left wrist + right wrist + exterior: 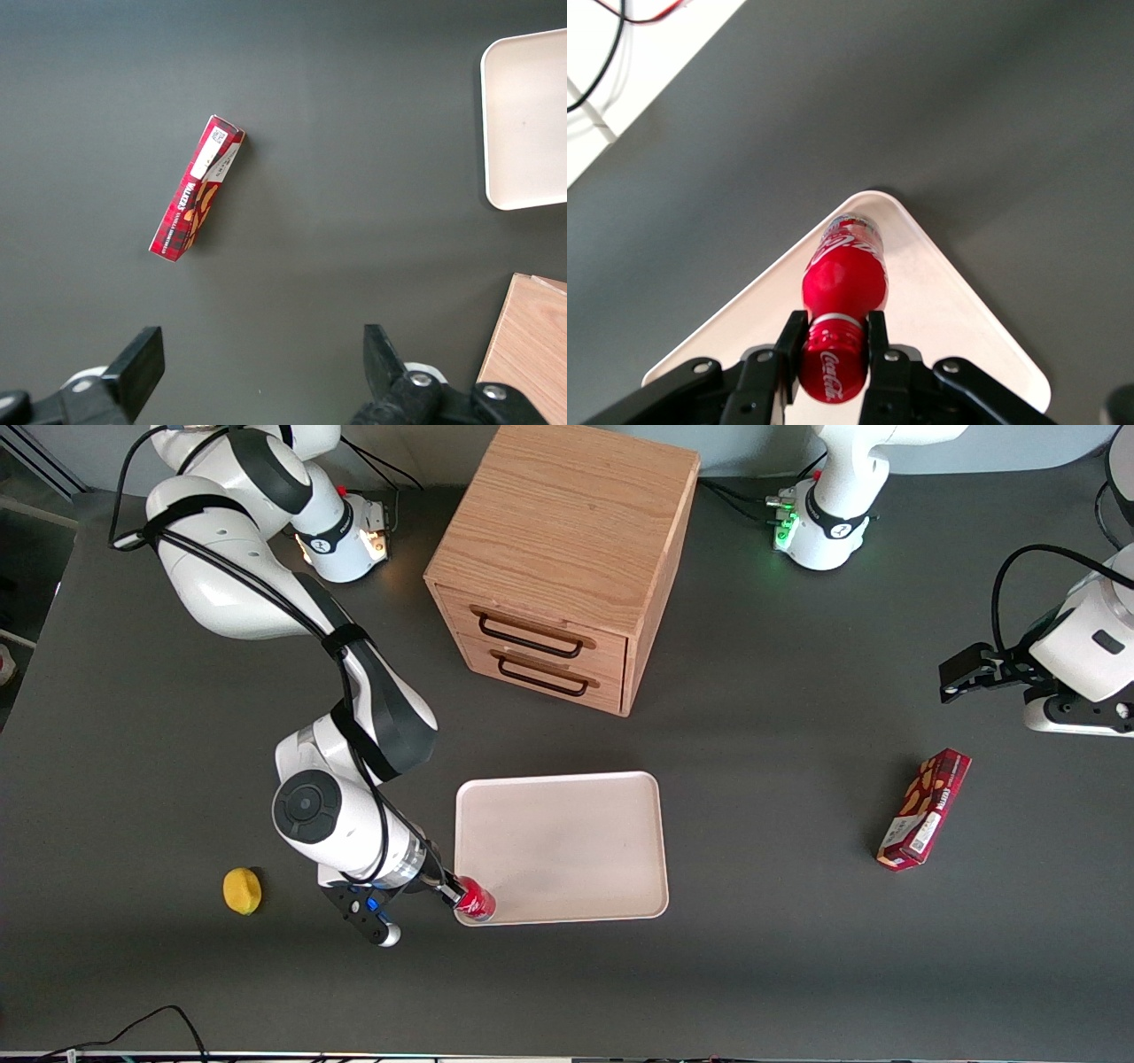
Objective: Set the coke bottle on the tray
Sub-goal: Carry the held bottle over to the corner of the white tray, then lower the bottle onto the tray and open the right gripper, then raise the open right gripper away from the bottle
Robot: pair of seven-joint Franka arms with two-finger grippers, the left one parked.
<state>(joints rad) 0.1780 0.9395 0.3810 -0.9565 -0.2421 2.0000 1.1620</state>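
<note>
Right wrist cam: end effector [831, 341] clamped on coke bottle [842, 282] w/ base in tray [957, 328] corner.

Dark grey table [797, 974]; wooden two-drawer cabinet [567, 558] on it.

This is a robotics lab, a test bench rather than anyone's home. White robot arms are bolted straight onto a wide dark grey counter [753, 717], one base [819, 527] glowing with a green status light, black cables strapped along the limbs. A camera rides on the wrist, looking down past the gripper [830, 350]. The props look staged: a small wooden drawer cabinet [567, 558] with nothing around it, a pale tray [567, 846], a snack box [924, 808], a lemon [242, 890], all spaced apart.
</note>
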